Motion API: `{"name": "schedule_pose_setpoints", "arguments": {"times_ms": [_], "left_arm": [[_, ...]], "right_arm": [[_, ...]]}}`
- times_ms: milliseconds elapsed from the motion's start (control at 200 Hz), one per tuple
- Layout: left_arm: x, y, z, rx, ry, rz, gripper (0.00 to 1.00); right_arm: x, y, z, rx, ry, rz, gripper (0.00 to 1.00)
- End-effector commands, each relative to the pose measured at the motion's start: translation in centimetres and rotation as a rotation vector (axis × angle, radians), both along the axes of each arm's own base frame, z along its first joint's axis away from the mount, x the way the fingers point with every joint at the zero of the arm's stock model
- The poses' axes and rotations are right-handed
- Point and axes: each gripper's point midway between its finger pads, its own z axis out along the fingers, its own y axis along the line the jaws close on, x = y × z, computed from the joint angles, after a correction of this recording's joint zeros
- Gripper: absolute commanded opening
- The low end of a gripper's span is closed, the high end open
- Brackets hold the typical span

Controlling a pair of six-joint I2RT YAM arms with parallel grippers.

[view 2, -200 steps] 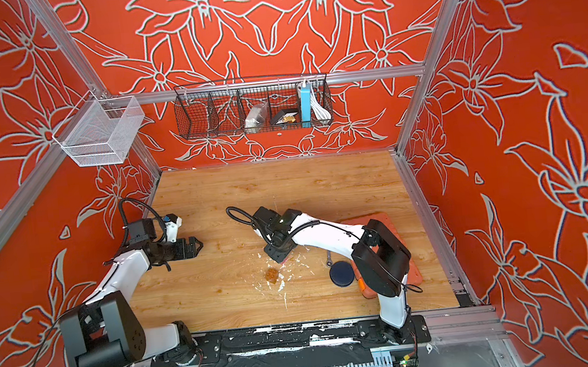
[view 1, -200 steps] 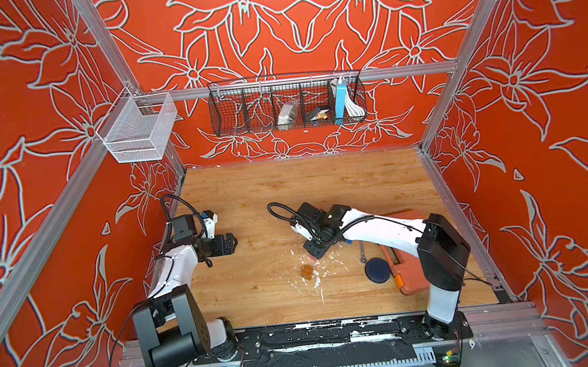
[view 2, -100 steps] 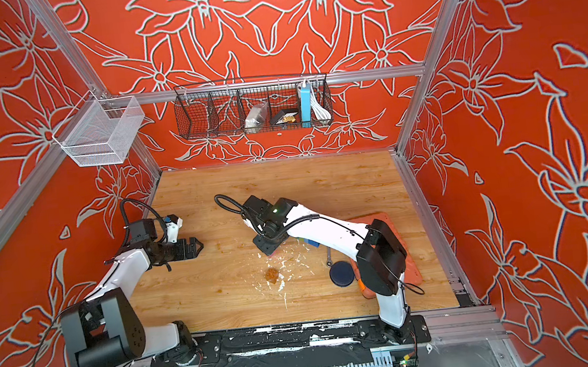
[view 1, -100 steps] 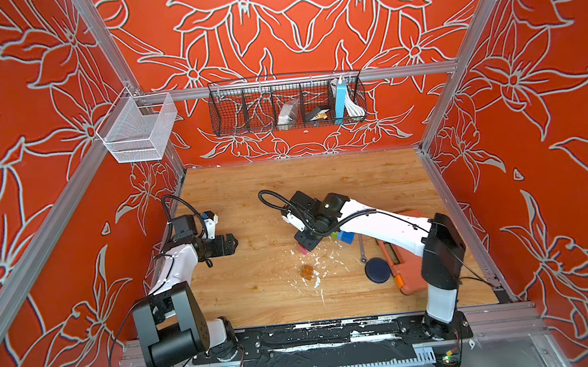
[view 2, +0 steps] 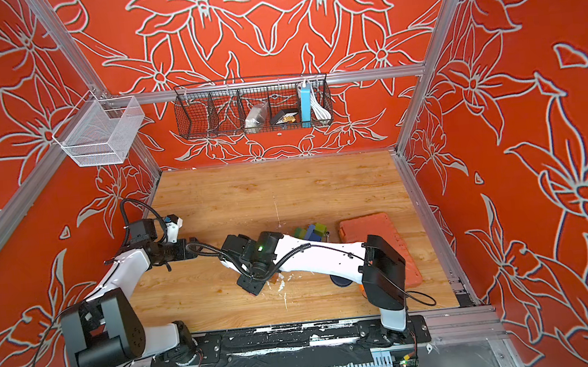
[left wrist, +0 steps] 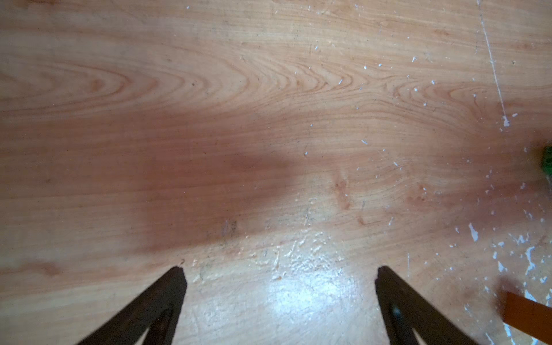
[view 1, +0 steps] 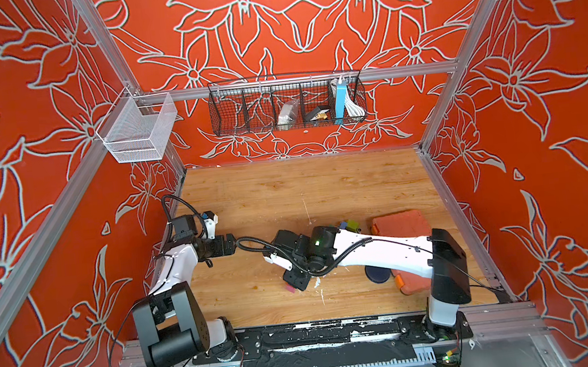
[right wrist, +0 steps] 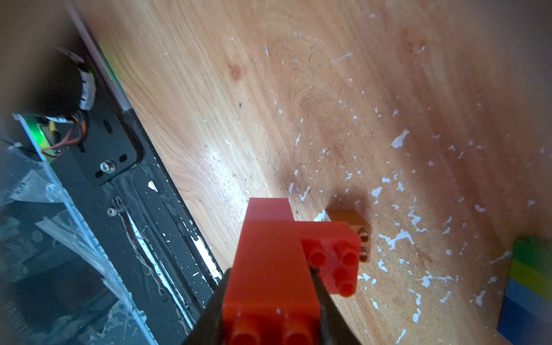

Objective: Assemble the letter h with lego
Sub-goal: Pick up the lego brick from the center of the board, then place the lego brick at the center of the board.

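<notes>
Two or more red lego bricks, pressed into one red piece (right wrist: 268, 254), sit clamped between the jaws of the right gripper (right wrist: 270, 298). The grip is on the long part, and a square red brick juts from its side with studs showing. An amber-brown brick (right wrist: 349, 221) lies on its side on the bench (view 1: 286, 192), just beside the red piece; whether they touch cannot be told.

From above, the right gripper (view 1: 296, 281) is low over the bench, a little toward 6 o'clock of centre. White flecks are scattered on the wood around it.

The loose bricks (view 2: 312, 231), green, lime and blue, stand in a small cluster at about 1 o'clock from that gripper, partly hidden by the arm. The wrist view catches them stacked at its edge.

The orange tool case (view 1: 399, 224) lies at 3 o'clock of the bench, with a dark round disc (view 1: 376, 275) just beside its near end.

The left gripper (left wrist: 280, 271) is at the 9 o'clock side, well apart from the bricks, jaws spread wide and empty over bare wood.

A black wire basket (view 1: 286, 104) hangs on the wall at 12 o'clock.
</notes>
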Motion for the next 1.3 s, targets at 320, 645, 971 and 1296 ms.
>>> {"name": "schedule_pose_setpoints", "arguments": {"times_ms": [320,645,971,1296], "left_arm": [[0.1,-0.1,0.4,-0.010,-0.002,-0.008,0.99],[0.0,-0.1,0.4,-0.008,-0.006,-0.006,0.99],[0.0,-0.1,0.4,-0.009,-0.002,-0.008,0.99],[0.0,-0.1,0.4,-0.008,-0.004,-0.008,0.99]], "right_arm": [[-0.4,-1.4,-4.2,-0.107,0.024,0.046,0.19],[0.0,-1.9,-4.8,-0.135,0.007,0.037,0.19],[0.1,-2.7,-4.6,-0.154,-0.008,0.013,0.20],[-0.3,-2.5,-5.5,-0.146,0.022,-0.003,0.20]]}}
